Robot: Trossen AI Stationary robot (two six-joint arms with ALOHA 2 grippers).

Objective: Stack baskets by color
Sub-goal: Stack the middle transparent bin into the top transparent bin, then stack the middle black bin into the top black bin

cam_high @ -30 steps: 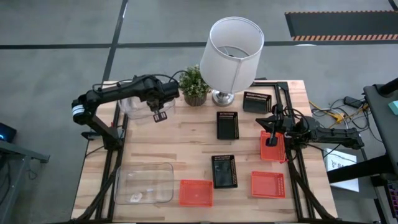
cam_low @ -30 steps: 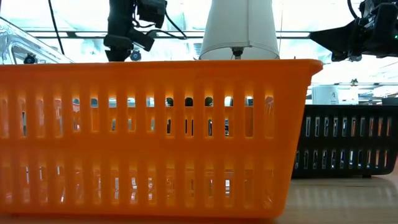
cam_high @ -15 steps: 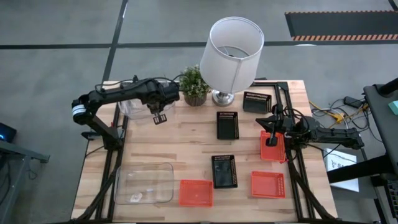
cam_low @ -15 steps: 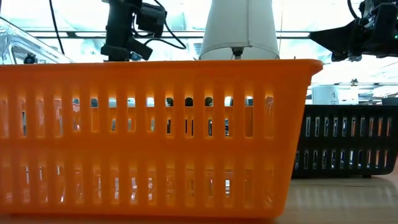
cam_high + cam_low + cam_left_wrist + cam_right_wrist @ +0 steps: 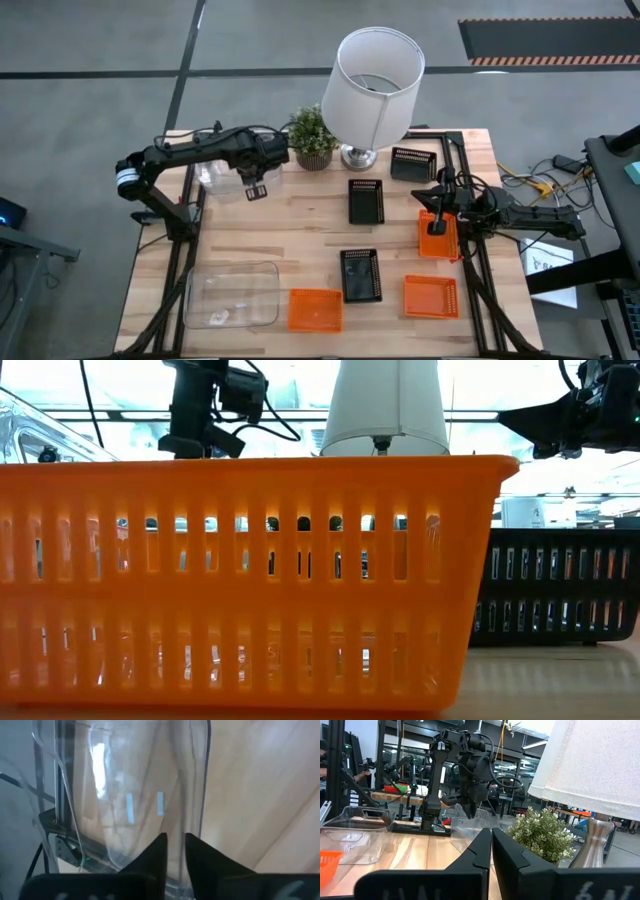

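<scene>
Left tool [image 5: 256, 186] hovers at the far-left part of the tabletop [image 5: 310, 250], its fingers [image 5: 157, 855] a narrow slit apart, w/ the wall of a clear bin [image 5: 225, 172] in the slit; whether they clamp that wall cannot be told. Right tool [image 5: 436, 226], fingers together & holding nothing, waits above an orange basket [image 5: 437, 238] at the right edge.

Step in hand (judged): handling the far clear bin so it can nest w/ the second clear bin [image 5: 232, 296], which sits well nearer the front than the left tool. To do it well: keep the thin wall seated deep betw. the fingers, lift level, line up rounded corners before lowering; clear plastic is slick & flexes.

Orientation: the far clear bin's long axis runs roughly left-right under the left tool, mouth up as far as can be told. The front clear bin lies the same way. Two black baskets [image 5: 366, 200] [image 5: 360, 275], well to the left tool's right, lie long axis front-back; a third black basket [image 5: 412, 163] sits by the lamp [image 5: 372, 85]. Two more orange baskets [image 5: 315, 310] [image 5: 431, 296] rest near the front edge.
</scene>
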